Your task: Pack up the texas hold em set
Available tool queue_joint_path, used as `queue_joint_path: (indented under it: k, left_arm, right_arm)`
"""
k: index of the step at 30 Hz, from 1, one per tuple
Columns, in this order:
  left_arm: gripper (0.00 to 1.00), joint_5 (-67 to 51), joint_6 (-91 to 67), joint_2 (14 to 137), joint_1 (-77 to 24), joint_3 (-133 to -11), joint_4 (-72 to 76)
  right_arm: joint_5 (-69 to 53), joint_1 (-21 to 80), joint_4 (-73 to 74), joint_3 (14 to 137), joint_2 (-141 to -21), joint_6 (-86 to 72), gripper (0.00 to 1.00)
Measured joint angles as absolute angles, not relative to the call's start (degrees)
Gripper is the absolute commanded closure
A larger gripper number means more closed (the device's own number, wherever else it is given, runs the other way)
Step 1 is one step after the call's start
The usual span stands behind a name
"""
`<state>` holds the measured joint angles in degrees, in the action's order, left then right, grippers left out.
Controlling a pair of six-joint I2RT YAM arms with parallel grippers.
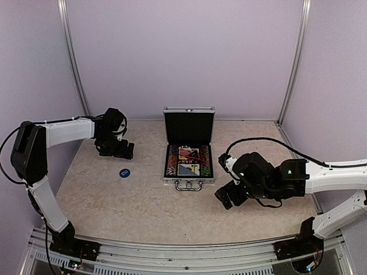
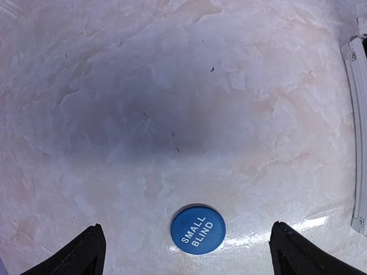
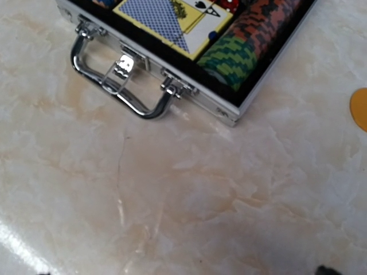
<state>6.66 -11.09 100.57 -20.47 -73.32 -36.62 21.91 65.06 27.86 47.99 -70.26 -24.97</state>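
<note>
The silver case (image 1: 170, 180) of the texas hold em set lies open at the table's centre, its black-lined lid (image 1: 188, 126) upright. Card decks (image 1: 188, 160) and rows of striped chips (image 3: 246, 40) fill it. A chrome handle (image 3: 123, 86) is on its near side. A blue disc (image 2: 198, 228) reading SMALL BLIND lies flat on the table left of the case (image 2: 356, 114). My left gripper (image 2: 189, 255) hovers over the disc (image 1: 124, 172), open, its fingers (image 2: 86, 252) wide either side and not touching it. My right gripper (image 1: 225, 197) is open and empty, right of the case's near corner.
An orange disc (image 3: 360, 109) lies on the table right of the case, cut by the frame edge. The marbled tabletop (image 1: 143, 206) is enclosed by pale walls, with metal posts (image 1: 71, 51) at the back corners.
</note>
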Motion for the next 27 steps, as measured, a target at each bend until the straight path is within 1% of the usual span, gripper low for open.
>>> queue_joint_path:
  k: [6, 9, 11, 18, 27]
  left_arm:
    - [0.14, 5.1, -13.7, 102.7, -20.3, -71.3, -36.6]
    - [0.23, 3.8, -14.7, 103.3, -20.3, -70.3, -36.4]
    - [0.27, 3.0, -15.2, 103.9, -20.3, -69.8, -36.4]
    - [0.28, 1.7, -16.5, 106.5, -20.5, -68.6, -36.3]
    - [0.33, 1.8, -17.6, 107.7, -20.7, -67.9, -35.3]
  right_arm:
    - [21.9, 65.1, 27.5, 47.7, -70.2, -25.2, 0.00]
    - [21.9, 65.1, 27.3, 47.3, -70.0, -25.2, 0.00]
    - [21.9, 65.0, 27.1, 47.0, -69.9, -25.3, 0.00]
    - [21.8, 64.8, 26.3, 46.5, -69.9, -25.4, 0.00]
    - [21.8, 64.8, 26.2, 46.0, -69.9, -25.4, 0.00]
